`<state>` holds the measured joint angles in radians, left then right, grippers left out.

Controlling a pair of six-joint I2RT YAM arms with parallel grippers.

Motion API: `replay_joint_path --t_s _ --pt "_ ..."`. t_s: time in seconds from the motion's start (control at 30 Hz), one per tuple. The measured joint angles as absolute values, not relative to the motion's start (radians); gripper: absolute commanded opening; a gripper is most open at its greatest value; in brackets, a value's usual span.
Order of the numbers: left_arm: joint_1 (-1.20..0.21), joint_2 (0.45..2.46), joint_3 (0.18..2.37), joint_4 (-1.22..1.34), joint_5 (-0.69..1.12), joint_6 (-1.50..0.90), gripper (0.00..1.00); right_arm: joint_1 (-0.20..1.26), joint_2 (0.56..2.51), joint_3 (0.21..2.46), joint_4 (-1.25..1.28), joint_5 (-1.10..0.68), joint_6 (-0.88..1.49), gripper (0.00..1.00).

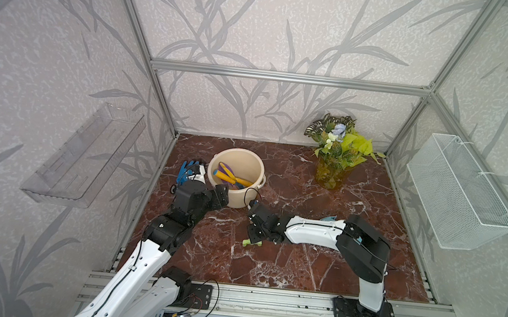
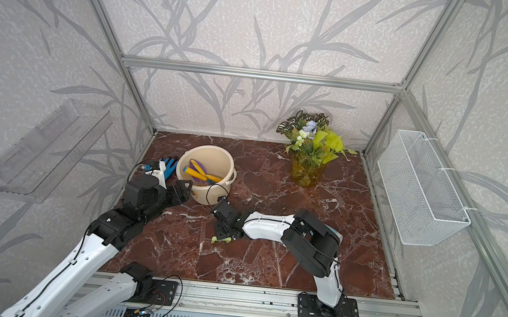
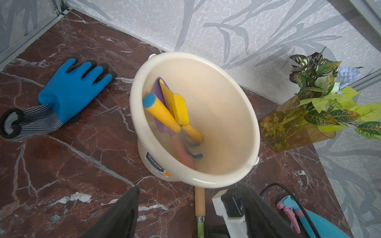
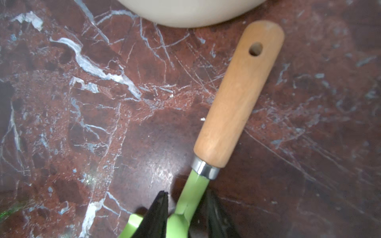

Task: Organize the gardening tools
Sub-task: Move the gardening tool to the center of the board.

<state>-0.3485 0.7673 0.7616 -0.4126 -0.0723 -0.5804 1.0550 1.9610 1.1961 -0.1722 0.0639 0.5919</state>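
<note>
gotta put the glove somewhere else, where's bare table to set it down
Free: the back stretch of table between bucket and vase, and the front strip by the rail. Crowded: the back-left corner with glove, bucket and left arm, and mid-table around the rake and right arm.

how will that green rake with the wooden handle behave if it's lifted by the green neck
Likely stiff: the rake looks like painted metal with a wooden handle. Gripped at the thin green neck, the longer handle end would probably sag or pivot. The glossy paint may be slippery in the right gripper.
</note>
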Motion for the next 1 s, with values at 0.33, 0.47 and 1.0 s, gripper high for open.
replay_joint_path --t_s 0.33,0.47,1.0 --pt "-0.348 0.774 0.762 -0.41 -0.066 -0.581 0.8 1.05 1.943 1.177 -0.233 0.191 0.587 0.18" --pt "-0.348 0.776 0.762 -0.403 -0.054 -0.587 0.8 1.026 1.908 1.133 -0.245 0.215 0.589 0.14" --pt "-0.348 0.807 0.762 -0.37 -0.015 -0.604 0.8 0.858 1.74 0.952 -0.304 0.27 0.583 0.29"
